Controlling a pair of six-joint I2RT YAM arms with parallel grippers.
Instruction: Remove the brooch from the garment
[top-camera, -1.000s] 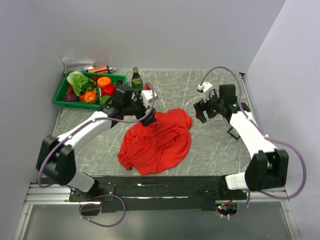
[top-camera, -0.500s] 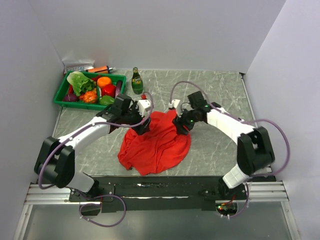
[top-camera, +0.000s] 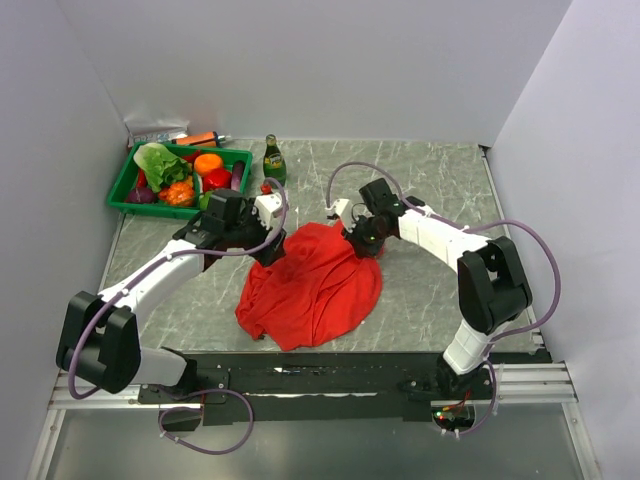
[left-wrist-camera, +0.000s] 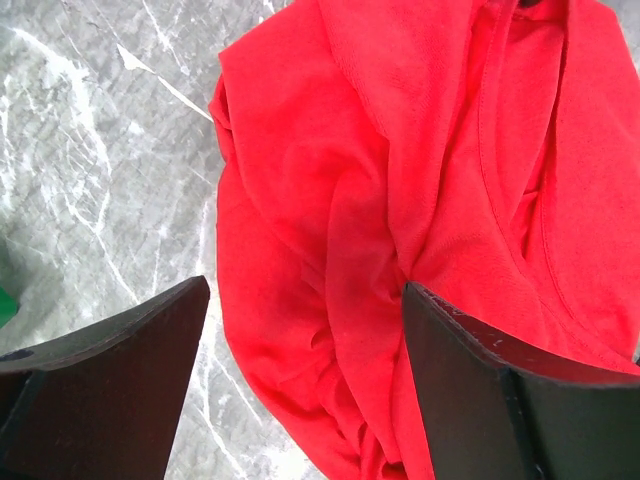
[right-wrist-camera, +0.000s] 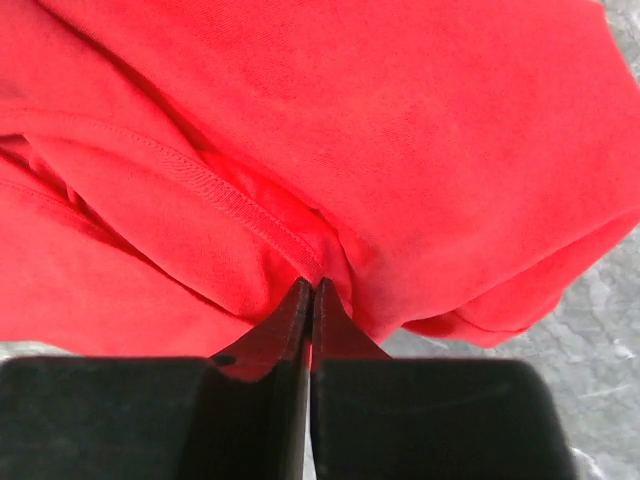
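The garment (top-camera: 315, 285), a crumpled bright red shirt, lies mid-table. It fills the left wrist view (left-wrist-camera: 400, 200) and the right wrist view (right-wrist-camera: 350, 120). The brooch shows in no view. My left gripper (top-camera: 268, 245) hovers over the shirt's far left edge. It (left-wrist-camera: 305, 290) is open, with folds of red cloth and some table between its fingers. My right gripper (top-camera: 360, 240) is at the shirt's far right edge. It (right-wrist-camera: 312, 285) is shut, its tips pinching the cloth at a ribbed seam, and a red sliver shows between the fingers.
A green tray (top-camera: 120, 203) of vegetables stands at the back left. A green bottle (top-camera: 274, 160) stands beside it, with a small red item (top-camera: 266, 187) just in front. Grey walls close in the left, back and right sides.
My right arm swung left from the table's right side onto the shirt's far edge and its jaws closed there. My left gripper drifted left a little and stayed open.
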